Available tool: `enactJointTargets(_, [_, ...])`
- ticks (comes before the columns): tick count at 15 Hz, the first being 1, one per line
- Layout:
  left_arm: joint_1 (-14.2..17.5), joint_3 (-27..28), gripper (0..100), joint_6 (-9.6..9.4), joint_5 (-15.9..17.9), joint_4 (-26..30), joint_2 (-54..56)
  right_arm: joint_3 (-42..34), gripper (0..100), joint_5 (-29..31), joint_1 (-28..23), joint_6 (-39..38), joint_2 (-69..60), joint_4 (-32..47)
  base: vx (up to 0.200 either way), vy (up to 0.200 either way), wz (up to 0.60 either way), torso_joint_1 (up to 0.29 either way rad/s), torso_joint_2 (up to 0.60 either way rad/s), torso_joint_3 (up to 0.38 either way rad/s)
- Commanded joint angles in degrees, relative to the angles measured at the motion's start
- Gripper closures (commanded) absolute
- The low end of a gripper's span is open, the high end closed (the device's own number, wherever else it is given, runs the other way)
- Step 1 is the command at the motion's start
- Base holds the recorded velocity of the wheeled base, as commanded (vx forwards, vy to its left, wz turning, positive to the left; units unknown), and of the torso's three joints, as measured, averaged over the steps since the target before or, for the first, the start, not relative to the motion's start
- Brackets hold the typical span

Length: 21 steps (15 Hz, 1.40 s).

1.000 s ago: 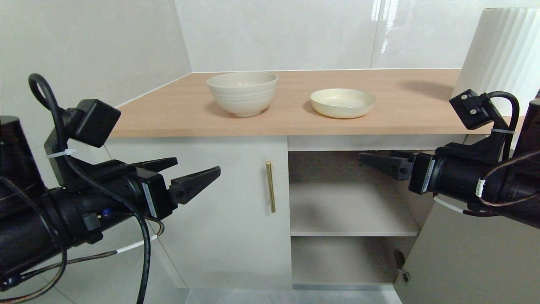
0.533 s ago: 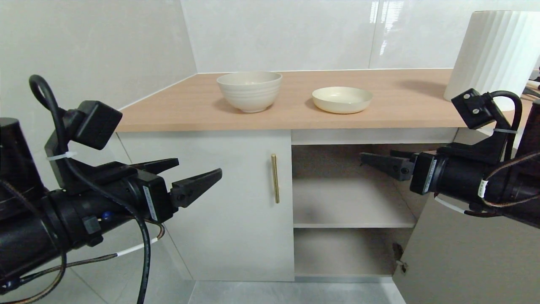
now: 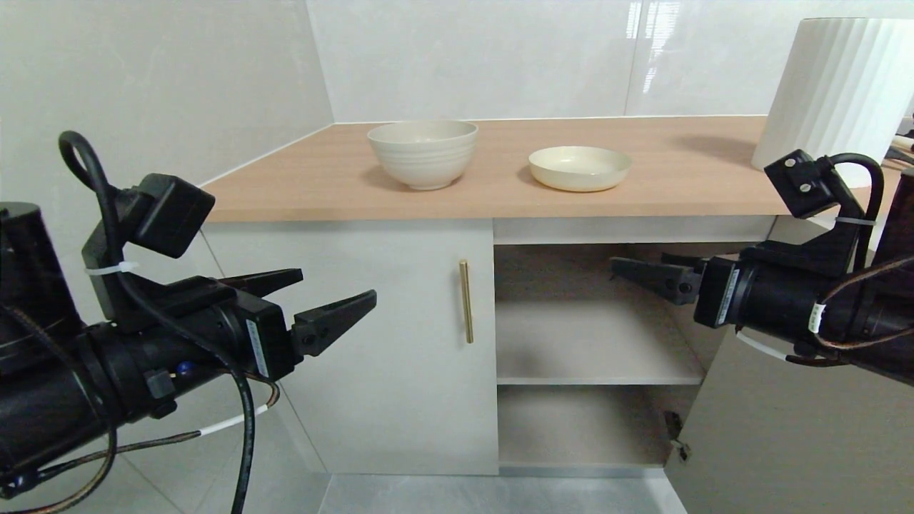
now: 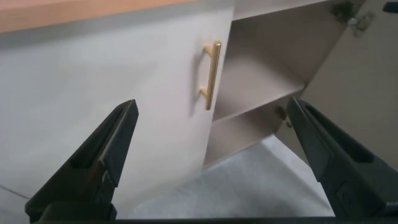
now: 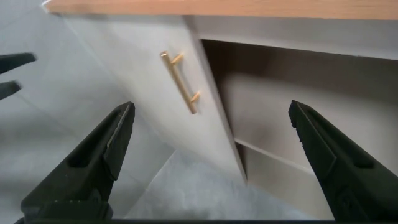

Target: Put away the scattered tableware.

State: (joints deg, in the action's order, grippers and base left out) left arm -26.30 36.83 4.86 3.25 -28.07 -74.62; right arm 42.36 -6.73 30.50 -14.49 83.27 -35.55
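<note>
Bowl sits upright on the wood counter, toward its left part. Shallow cream plate is to the bowl's right, apart from it, nothing in either. Tall white ribbed cylinder stands at the counter's far right.

Left arm is low on the left, below counter level, forearm roughly level and pointing at the shut cabinet door. Left pincer is spread wide and holds nothing, short of the gold handle. Right arm comes in from the right, also below the counter edge, roughly level. Right pincer is spread wide, empty, in front of the open cabinet bay just under the counter and above the shelf.

Right cabinet door is swung open below the right arm. Both shelf levels are bare.
</note>
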Motion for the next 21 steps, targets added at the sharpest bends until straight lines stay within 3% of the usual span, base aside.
enactJointTargets(1, [0.10,0.17,0,0.06,-0.09,0.04,0.18,0.00,0,-0.04,0.09,-0.01,-0.04,-0.05,0.200,0.000,0.00,0.007,0.01,0.002])
enactJointTargets(5, [0.19,0.26,0,0.06,-1.06,0.04,0.53,0.00,0,-0.04,0.09,-0.01,-0.13,-0.05,0.200,0.000,0.00,0.005,0.00,0.002])
enactJointTargets(17, [0.19,0.26,0,0.32,-0.97,0.74,3.25,-0.53,0,3.48,0.09,1.57,-0.57,-0.05,0.000,0.000,0.00,0.000,0.00,0.000])
enactJointTargets(21, [0.19,0.26,0,0.32,-0.97,0.74,3.25,-0.53,0,3.48,0.09,1.57,-0.66,-0.05,0.000,0.000,0.00,0.028,-0.23,-0.286])
